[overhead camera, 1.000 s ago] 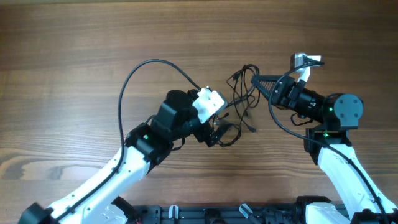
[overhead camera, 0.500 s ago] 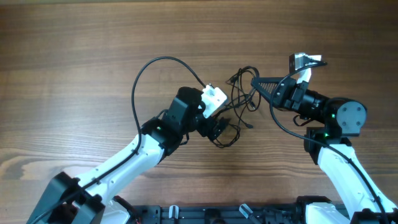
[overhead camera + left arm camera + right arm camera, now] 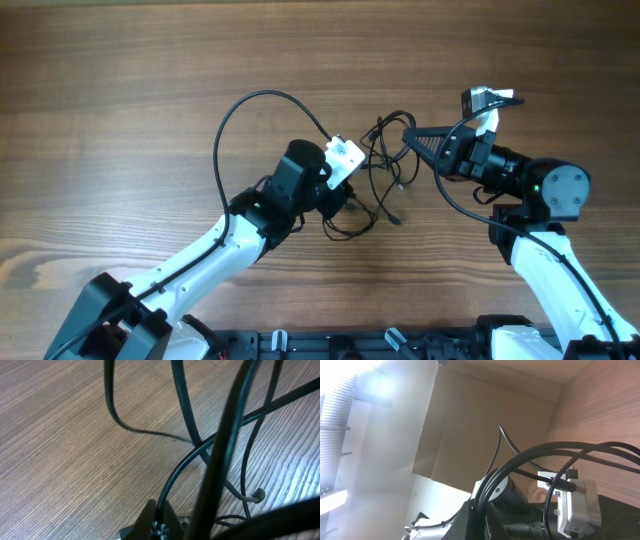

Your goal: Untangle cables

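A brown wood-grain table (image 3: 120, 100) fills the overhead view, and my two arms reach in from its bottom edge.

My left gripper (image 3: 336, 203) sits just left of centre, low over the wood, with its jaws clamped together. In the left wrist view the fingertips (image 3: 148, 522) meet at the bottom edge. One thin black strand rises straight out from between them, so this gripper is pinching the cables (image 3: 386, 165). From that pinch the strand curves up and to the right. It crosses other strands that run close to the lens, too blurred to follow. One strand's small end (image 3: 258, 494) lies on the wood off to the right.

Overhead, a loose loop of the tangle lies on the table just below and right of this gripper. The main knot sits just to its right, between the two grippers. The white wrist unit (image 3: 343, 157) is just above the left gripper. A thicker cord (image 3: 240, 110) arcs from it up and round to the left, then down to the arm.

My right gripper (image 3: 407, 132) points left from the right side, with its jaws closed to a narrow tip at the upper right edge of the tangle. In the right wrist view several strands fan out from the closed fingers (image 3: 470, 522) and arc to the right, so it too grips the cables.
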`<action>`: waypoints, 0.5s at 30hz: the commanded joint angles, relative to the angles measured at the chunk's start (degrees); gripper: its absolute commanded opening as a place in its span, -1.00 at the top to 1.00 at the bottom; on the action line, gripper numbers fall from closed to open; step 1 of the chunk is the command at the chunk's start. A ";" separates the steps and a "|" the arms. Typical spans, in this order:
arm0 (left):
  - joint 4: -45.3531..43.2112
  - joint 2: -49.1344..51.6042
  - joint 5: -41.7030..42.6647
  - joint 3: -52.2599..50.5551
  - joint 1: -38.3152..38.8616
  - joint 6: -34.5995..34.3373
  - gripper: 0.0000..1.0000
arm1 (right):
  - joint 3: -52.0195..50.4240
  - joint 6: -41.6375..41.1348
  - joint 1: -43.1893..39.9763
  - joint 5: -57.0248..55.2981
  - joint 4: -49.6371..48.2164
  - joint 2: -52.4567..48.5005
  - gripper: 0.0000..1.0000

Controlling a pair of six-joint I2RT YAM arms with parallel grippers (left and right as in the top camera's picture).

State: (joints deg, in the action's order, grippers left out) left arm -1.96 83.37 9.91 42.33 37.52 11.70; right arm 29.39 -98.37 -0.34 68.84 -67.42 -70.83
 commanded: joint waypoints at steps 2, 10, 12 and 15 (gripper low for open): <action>0.26 -0.42 -4.66 0.07 0.09 -0.83 0.92 | 0.59 1.14 -0.28 -0.46 -0.55 -0.22 0.91; 5.68 -19.23 -10.03 0.07 0.09 -1.84 0.92 | 0.59 16.17 -0.39 -7.85 21.07 -0.22 0.63; 5.88 -25.29 -10.01 0.07 0.09 -1.84 0.92 | 0.59 18.25 -0.39 -10.05 25.66 -0.22 0.18; 5.86 -31.89 -10.03 0.07 0.09 -1.81 0.92 | 0.59 20.55 -0.39 -11.56 28.46 -0.22 -0.36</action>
State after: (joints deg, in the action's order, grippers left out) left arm 4.10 58.06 0.99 42.06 37.56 10.41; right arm 29.47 -83.79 -0.64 60.97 -39.88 -70.96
